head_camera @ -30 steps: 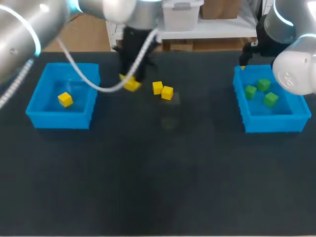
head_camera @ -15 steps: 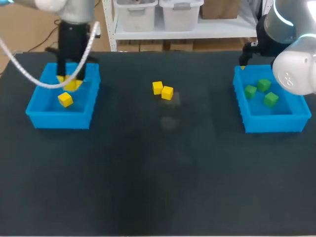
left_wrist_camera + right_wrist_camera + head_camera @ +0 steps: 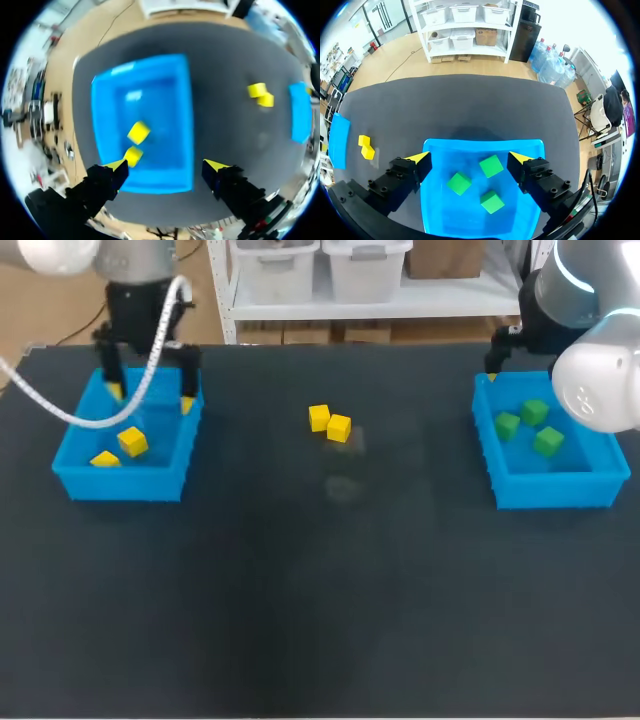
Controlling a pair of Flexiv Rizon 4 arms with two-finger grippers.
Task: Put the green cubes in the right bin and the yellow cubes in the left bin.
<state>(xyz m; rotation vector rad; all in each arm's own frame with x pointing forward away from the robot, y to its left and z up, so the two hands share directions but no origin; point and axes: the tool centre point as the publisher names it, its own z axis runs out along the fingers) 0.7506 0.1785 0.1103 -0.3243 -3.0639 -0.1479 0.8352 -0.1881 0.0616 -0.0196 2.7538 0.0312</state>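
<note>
Two yellow cubes (image 3: 131,441) sit in the left bin (image 3: 120,486) and three green cubes (image 3: 548,441) in the right bin (image 3: 550,492); two loose yellow cubes (image 3: 339,427) lie unsorted on the table (image 3: 320,590); left gripper (image 3: 166,165) hangs spread and empty over its bin; right gripper (image 3: 470,158) likewise.

Left end effector (image 3: 150,397) and right end effector (image 3: 469,157) both hang downward, spread open.

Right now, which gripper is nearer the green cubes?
Right. The right gripper hangs open over the right bin, with the green cubes just below it. The left gripper is across the table, open over the left bin.
</note>
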